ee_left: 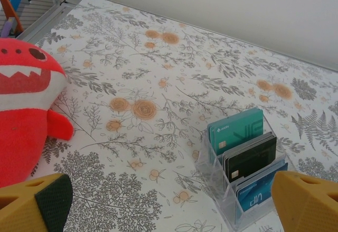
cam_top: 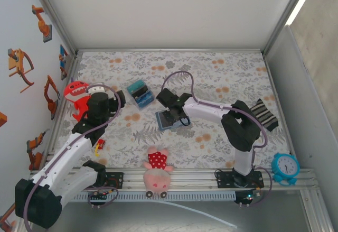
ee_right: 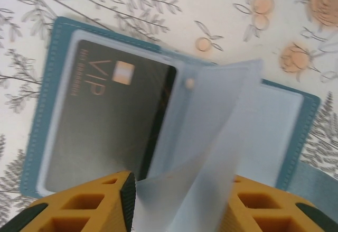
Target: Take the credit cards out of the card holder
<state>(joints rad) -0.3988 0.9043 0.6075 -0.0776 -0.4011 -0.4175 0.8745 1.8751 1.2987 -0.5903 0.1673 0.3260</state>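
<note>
The right gripper point(ee_right: 182, 203) stands half-closed around a lifted clear sleeve point(ee_right: 211, 137) of the card holder point(ee_right: 53, 84), grip uncertain; next, the exposed black VIP card point(ee_right: 105, 121) needs pinching out; the left gripper point(ee_left: 169, 203) hangs spread wide

The floral table point(cam_top: 222, 68) carries a red plush monster point(cam_top: 76, 95) at left, a card rack point(cam_top: 140, 93), the open card holder point(cam_top: 165, 122) centre, a striped sock point(cam_top: 264, 114) right.

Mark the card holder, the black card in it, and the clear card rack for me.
card holder point(ee_right: 277, 131), right wrist view, right panel.
black card point(ee_right: 105, 121), right wrist view, card face.
card rack point(ee_left: 210, 168), left wrist view, clear side wall.
</note>
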